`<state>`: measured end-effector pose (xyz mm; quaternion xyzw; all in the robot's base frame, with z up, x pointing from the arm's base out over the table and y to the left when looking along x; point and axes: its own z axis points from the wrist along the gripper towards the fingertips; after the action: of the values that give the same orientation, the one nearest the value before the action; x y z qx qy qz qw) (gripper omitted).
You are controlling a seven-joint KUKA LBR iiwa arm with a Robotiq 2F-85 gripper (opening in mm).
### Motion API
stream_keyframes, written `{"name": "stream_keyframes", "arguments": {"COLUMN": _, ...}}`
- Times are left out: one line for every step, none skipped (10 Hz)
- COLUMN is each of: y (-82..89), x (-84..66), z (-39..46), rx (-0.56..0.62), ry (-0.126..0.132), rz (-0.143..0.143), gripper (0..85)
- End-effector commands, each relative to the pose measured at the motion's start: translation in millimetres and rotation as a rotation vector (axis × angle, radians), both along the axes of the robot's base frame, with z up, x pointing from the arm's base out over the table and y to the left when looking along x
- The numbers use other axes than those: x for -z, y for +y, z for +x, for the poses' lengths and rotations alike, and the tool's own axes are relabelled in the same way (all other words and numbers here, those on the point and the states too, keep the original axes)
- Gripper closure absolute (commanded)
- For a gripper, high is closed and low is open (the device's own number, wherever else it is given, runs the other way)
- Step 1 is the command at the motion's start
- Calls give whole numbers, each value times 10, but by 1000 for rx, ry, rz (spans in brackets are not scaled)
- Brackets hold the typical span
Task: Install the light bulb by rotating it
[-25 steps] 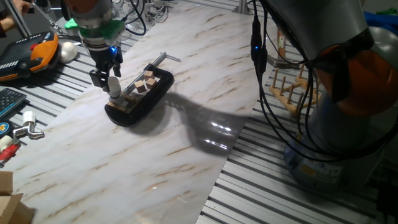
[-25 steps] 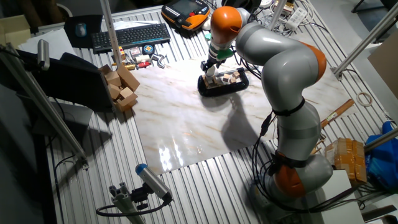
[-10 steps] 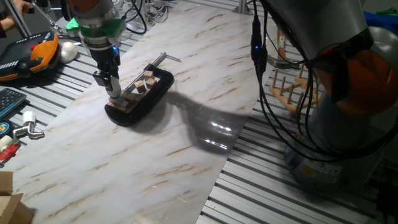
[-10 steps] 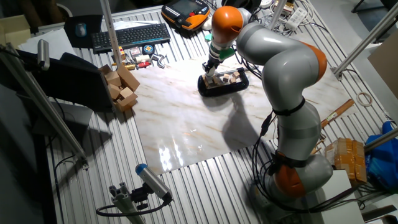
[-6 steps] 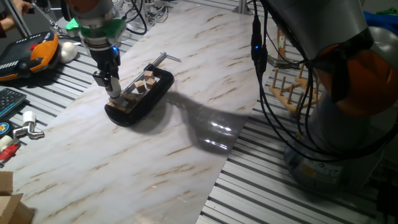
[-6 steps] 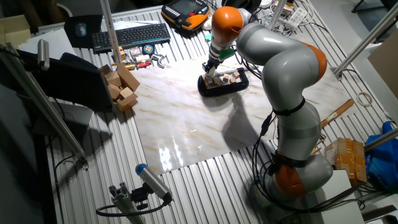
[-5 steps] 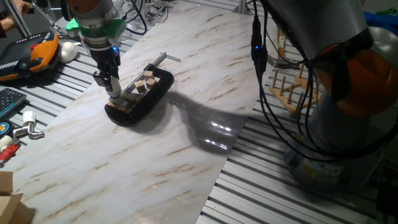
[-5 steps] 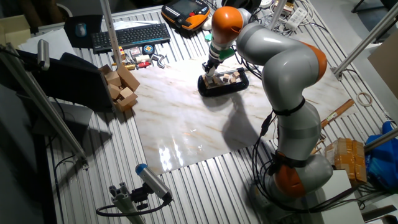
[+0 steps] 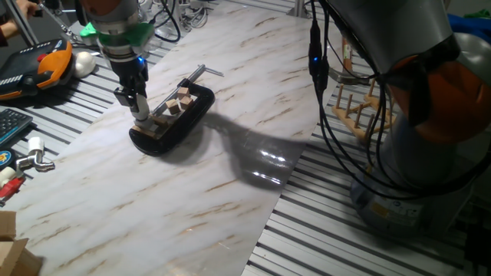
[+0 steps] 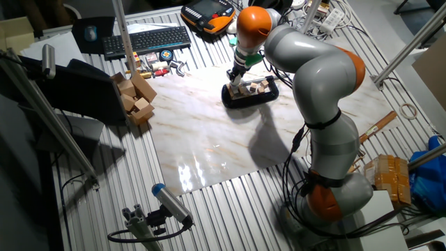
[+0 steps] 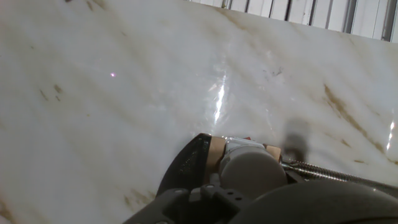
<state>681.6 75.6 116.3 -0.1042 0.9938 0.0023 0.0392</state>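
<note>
Upper left of one fixed view: the tool points straight down over the near end of a black tray that lies on the marble-patterned table. Its fingers are drawn together on the light bulb, of which only a small pale part shows below the fingertips, at the tray's left end. Small wooden blocks sit in a row along the tray, just beside the tool, and a metal rod projects from the tray's far end.

Upper centre of the other fixed view: the same tool stands over the left end of the tray, with the grey and orange arm arching over it from the right. The bulb itself is too small to make out here. A stack of wooden blocks lies at the table's left edge, and a keyboard lies beyond it at the top.

Hand view, lower centre: the light bulb appears as a rounded frosted white body directly ahead of the camera, seated against a tan wooden piece at the dark tray edge. The marble surface fills the rest of the frame.
</note>
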Motion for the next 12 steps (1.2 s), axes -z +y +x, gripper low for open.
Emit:
{"name": "stream_keyframes", "arguments": {"y": 1, "x": 2, "z": -1, "rx": 15, "ry": 2, "rz": 4, "gripper": 680}}
{"name": "stream_keyframes", "arguments": {"y": 1, "x": 2, "z": 0, "rx": 37, "ry": 4, "rz": 6, "gripper": 850}}
{"name": "stream_keyframes", "arguments": {"y": 1, "x": 3, "z": -1, "rx": 72, "ry": 6, "rz": 13, "gripper": 850}}
{"name": "stream_keyframes", "arguments": {"y": 0, "x": 5, "z": 0, "rx": 103, "ry": 7, "rz": 15, "gripper": 850}}
{"name": "stream_keyframes", "arguments": {"y": 0, "x": 5, "z": 0, "rx": 130, "ry": 10, "rz": 17, "gripper": 850}}
{"name": "stream_keyframes", "arguments": {"y": 0, "x": 6, "z": 0, "rx": 151, "ry": 11, "rz": 17, "gripper": 850}}
{"name": "stream_keyframes", "arguments": {"y": 1, "x": 8, "z": 1, "rx": 174, "ry": 12, "rz": 19, "gripper": 850}}
{"name": "stream_keyframes", "arguments": {"y": 2, "x": 10, "z": 2, "rx": 203, "ry": 16, "rz": 23, "gripper": 850}}
{"name": "stream_keyframes", "arguments": {"y": 1, "x": 8, "z": 3, "rx": 226, "ry": 20, "rz": 26, "gripper": 850}}
{"name": "stream_keyframes", "arguments": {"y": 3, "x": 6, "z": 4, "rx": 246, "ry": 26, "rz": 27, "gripper": 850}}
{"name": "stream_keyframes", "arguments": {"y": 4, "x": 4, "z": 4, "rx": 272, "ry": 31, "rz": 28, "gripper": 850}}
{"name": "stream_keyframes", "arguments": {"y": 4, "x": 4, "z": 4, "rx": 309, "ry": 32, "rz": 30, "gripper": 850}}
